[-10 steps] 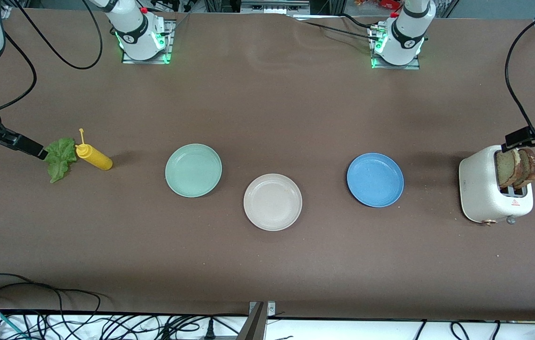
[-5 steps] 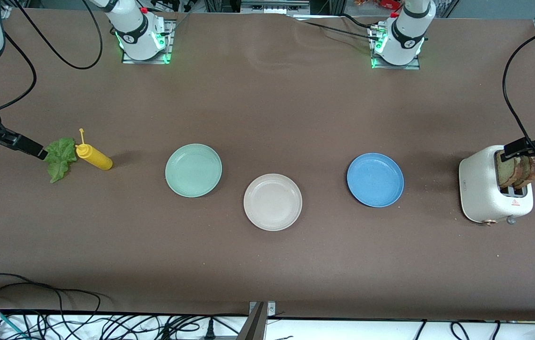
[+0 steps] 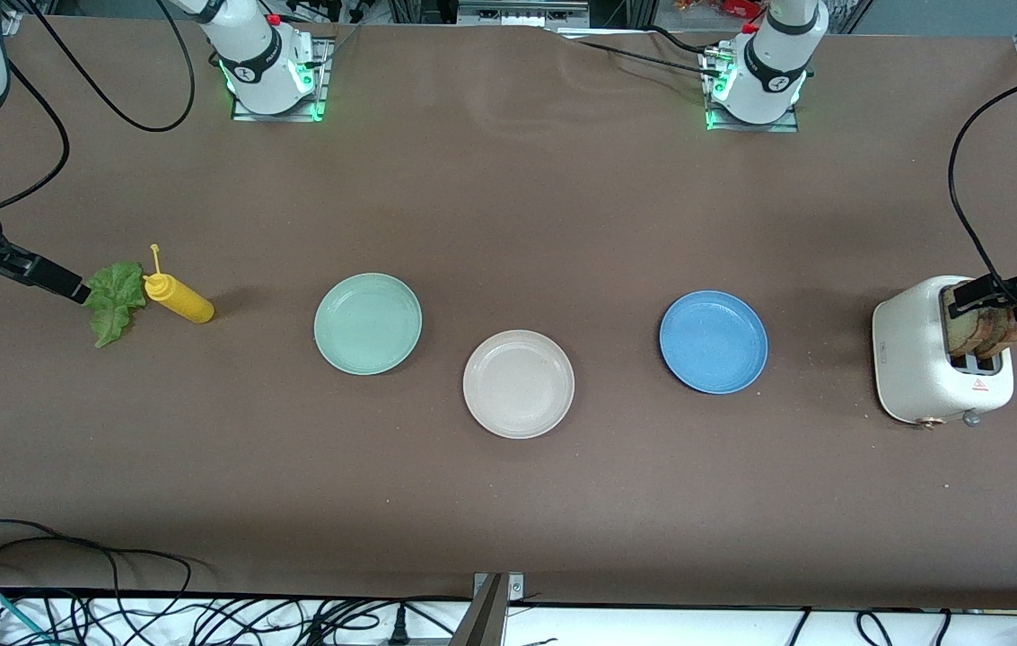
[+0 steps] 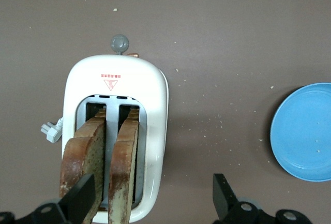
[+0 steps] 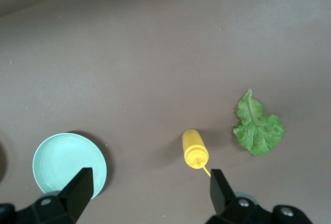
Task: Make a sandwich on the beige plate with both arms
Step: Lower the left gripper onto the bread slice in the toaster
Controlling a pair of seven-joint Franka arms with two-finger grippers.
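Observation:
The beige plate [image 3: 518, 383] lies bare in the middle of the table. No sandwich is in view. Two browned bread slices [image 3: 982, 325] [image 4: 103, 167] stand in the white toaster [image 3: 930, 359] [image 4: 150, 89] at the left arm's end. My left gripper [image 3: 1002, 292] [image 4: 153, 200] hangs open just over them, one finger at the outer slice, the other past the toaster's side. A green lettuce leaf [image 3: 113, 305] [image 5: 257, 128] lies at the right arm's end. My right gripper [image 3: 59, 278] [image 5: 150, 190] hovers open beside it, holding nothing.
A yellow squeeze bottle [image 3: 178, 301] [image 5: 195, 149] lies next to the lettuce. A mint-green plate [image 3: 367, 323] [image 5: 69, 163] and a blue plate [image 3: 713, 341] [image 4: 305, 131] flank the beige one. The toaster's plug [image 4: 50, 130] lies beside it.
My left gripper has come down over the toaster but its fingers are still above the tops of the bread slices. The right gripper has barely moved.

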